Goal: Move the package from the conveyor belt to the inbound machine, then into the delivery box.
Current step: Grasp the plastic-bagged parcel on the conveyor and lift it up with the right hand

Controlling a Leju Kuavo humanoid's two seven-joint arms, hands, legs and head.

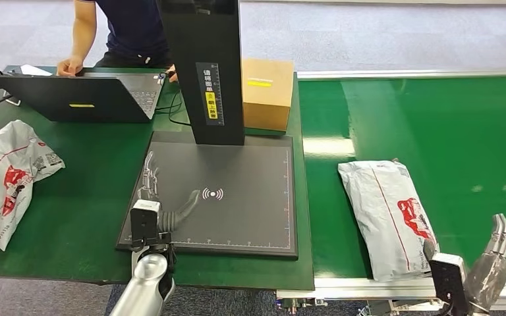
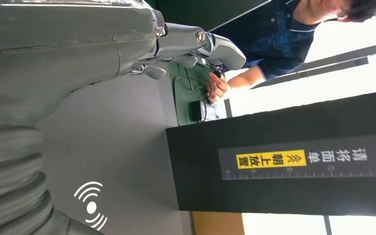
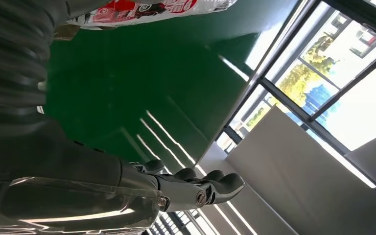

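- The package (image 1: 390, 217), a grey-white mailer bag with red print, lies flat on the green conveyor belt (image 1: 448, 131) near its front edge, just beside the right hand (image 1: 486, 266) and toward the robot's left of it.
- The right hand's fingers (image 1: 499, 236) are extended and held close together, pointing away from the robot, gripping nothing; in the right wrist view they (image 3: 210, 183) lie straight over the belt, with the bag's red print behind the wrist.
- The package's long axis runs from the belt's front edge toward its far edge, slightly slanted, so it lies roughly parallel to the right fingers rather than across them.
- The right hand is by far the nearer one; I judge the pick-up falls to it, with a sideways reach leftward.
- The left hand (image 1: 161, 204) rests over the front left corner of the inbound machine's dark plate (image 1: 250, 197), fingers loosely apart and holding nothing.
- Writing: the machine's black column (image 1: 204, 72) carries a yellow label with Chinese characters above a ruler scale; the plate shows a white wireless symbol (image 1: 213, 193).
- The print on the package is too small to read.
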